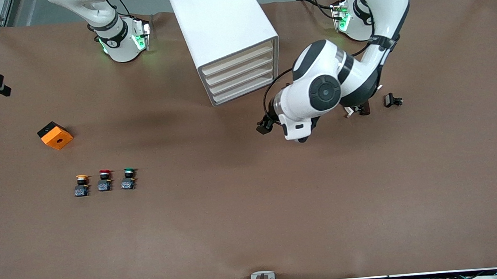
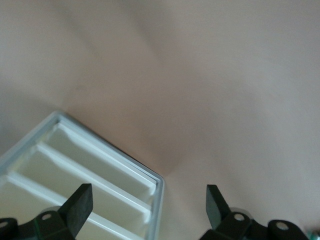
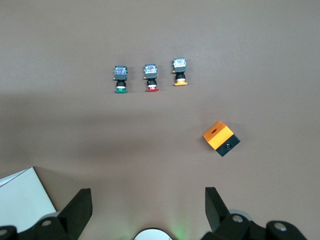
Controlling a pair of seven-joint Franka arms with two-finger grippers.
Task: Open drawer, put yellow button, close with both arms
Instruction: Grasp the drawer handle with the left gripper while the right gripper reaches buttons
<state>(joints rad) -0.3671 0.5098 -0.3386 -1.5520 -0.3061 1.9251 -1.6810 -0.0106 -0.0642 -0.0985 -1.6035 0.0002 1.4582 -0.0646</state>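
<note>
The white cabinet (image 1: 222, 30) stands near the robots' bases, its four drawers flush. The uppermost drawer (image 1: 237, 57) is shut. The yellow button (image 1: 81, 184) lies on its side on the table toward the right arm's end, in a row with a red and a green one; it also shows in the right wrist view (image 3: 180, 71). My left gripper (image 1: 266, 125) is open and empty, low in front of the cabinet's corner nearest the left arm; the left wrist view shows this gripper (image 2: 147, 205) over the cabinet frame (image 2: 159, 200). My right gripper (image 3: 147, 205) is open and empty, high above the table, at the left edge of the front view.
The red button (image 1: 105, 180) and green button (image 1: 128, 178) lie beside the yellow one. An orange cube with a hole (image 1: 55, 135) lies farther from the front camera than the buttons. Two small black parts (image 1: 392, 100) (image 1: 359, 110) lie by the left arm.
</note>
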